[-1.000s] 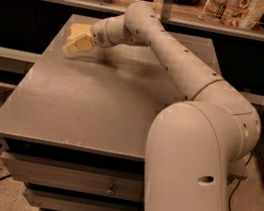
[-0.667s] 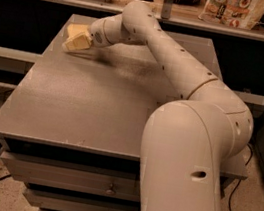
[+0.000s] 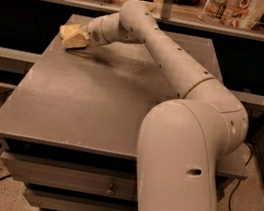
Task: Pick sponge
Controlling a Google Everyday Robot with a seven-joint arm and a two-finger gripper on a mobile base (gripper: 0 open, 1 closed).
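Grey and flat, the surface fills the middle of the frame, and at its upper left corner the robot arm holds its tool low, ending in a yellow lump where I cannot tell the sponge from the tool, or whether the tool is clamped.

Warm, dim light fell from overhead. The gripper, low over the table's far-left corner, threw a soft shadow just beneath itself. The arm shaded the tabletop below it, and the back ledge glowed brighter.
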